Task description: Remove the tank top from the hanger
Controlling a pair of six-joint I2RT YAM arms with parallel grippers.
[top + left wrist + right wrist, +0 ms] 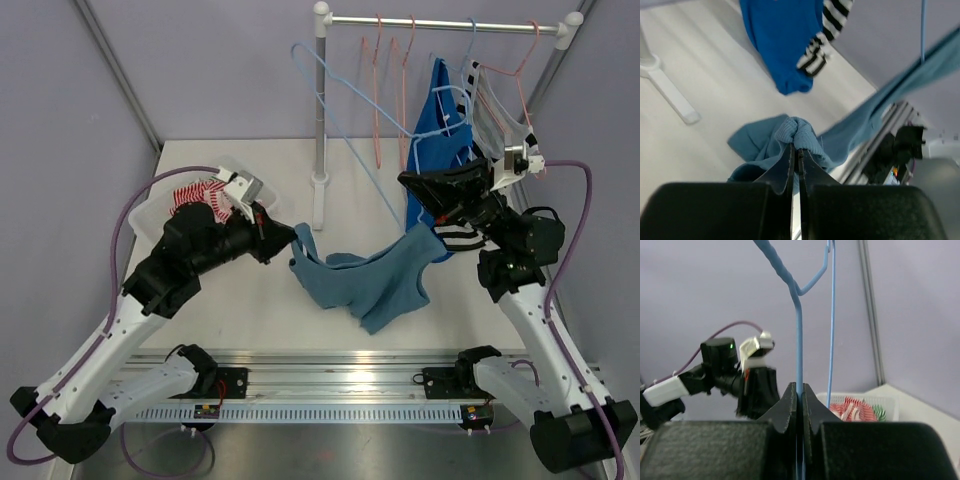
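Top view, table under a clothes rack.

- Tank top: dusty blue, held up in the air over the table, about midway between the left and right edges. Crumpled, not flat. Its left end is held in the left gripper. Its right end rises as a stretched strip toward the lower part of the hanger.
- Left gripper: fingers pressed together on a bunched fold of the tank top. In the left wrist view the ribbed cloth bulges out just past the fingertips, and the fabric runs off up and right in a taut band.
- Hanger: thin light-blue wire, off the rack rail, held in the air by the right arm.
- Right gripper: fingers clamped together on the hanger wire. In the right wrist view the wire stands straight up from between the tips.
- On the rail: pink hangers, a bright blue garment, and a black-and-white striped garment hanging low beside the right arm.
- White basket at the left edge, holding red-and-white striped cloth.
- Whether the tank top's strap is looped over the hanger or only resting against it cannot be told.
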